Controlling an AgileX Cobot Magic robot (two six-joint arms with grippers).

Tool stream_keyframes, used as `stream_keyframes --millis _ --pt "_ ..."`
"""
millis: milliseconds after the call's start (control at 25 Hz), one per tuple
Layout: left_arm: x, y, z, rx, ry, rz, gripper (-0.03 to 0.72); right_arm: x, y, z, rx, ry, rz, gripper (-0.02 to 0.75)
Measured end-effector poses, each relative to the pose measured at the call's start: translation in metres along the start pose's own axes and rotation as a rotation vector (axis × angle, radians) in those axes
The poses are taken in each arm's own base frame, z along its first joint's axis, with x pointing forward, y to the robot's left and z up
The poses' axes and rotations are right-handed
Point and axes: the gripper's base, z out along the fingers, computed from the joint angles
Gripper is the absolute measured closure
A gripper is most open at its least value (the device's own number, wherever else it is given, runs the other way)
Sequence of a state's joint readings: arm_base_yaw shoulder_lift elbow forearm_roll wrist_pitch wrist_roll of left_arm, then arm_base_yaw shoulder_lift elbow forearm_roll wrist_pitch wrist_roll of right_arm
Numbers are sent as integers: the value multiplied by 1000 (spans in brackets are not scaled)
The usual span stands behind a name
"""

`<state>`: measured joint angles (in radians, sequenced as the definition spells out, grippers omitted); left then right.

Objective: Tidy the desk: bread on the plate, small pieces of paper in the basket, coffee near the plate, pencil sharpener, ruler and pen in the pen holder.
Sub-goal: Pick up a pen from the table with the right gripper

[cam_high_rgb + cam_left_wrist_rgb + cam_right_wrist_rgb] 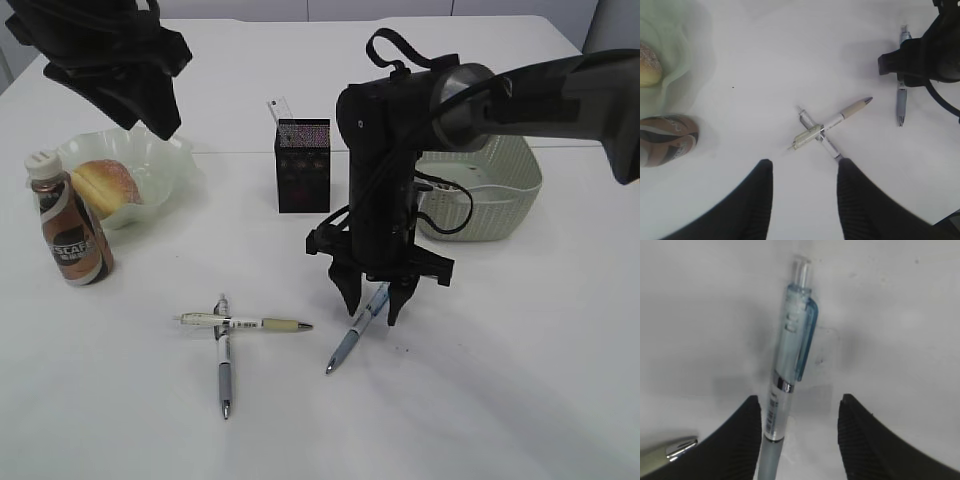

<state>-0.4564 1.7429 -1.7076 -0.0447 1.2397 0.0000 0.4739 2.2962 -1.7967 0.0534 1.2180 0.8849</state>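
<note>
A blue pen (358, 328) lies on the white table; in the right wrist view the blue pen (790, 355) sits between my open right gripper's (799, 405) fingers, close to the left one. My right gripper (370, 300) stands low over it, pointing down. A beige pen (250, 323) lies crossed over a grey pen (223, 355); the crossed pair shows in the left wrist view (817, 132). My left gripper (804, 167) is open and empty, raised high at the back left (150, 110). Bread (105, 185) lies on the pale plate (165, 160). The coffee bottle (68, 225) stands beside the plate.
A black pen holder (302, 165) with a ruler (280, 108) in it stands mid-table. A white basket (500, 190) sits at the right, behind my right arm. The right arm's body (930, 55) shows at the left wrist view's right edge.
</note>
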Motion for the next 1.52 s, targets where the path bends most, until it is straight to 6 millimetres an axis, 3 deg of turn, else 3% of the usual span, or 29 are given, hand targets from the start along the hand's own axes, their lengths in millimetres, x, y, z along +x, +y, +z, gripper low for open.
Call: stream_keyframes --millis 1160,1520 --pt "0 0 0 0 0 0 381 0 2 19 19 37 7 377" --pt "0 0 0 0 0 0 381 -1 4 20 2 42 9 608"
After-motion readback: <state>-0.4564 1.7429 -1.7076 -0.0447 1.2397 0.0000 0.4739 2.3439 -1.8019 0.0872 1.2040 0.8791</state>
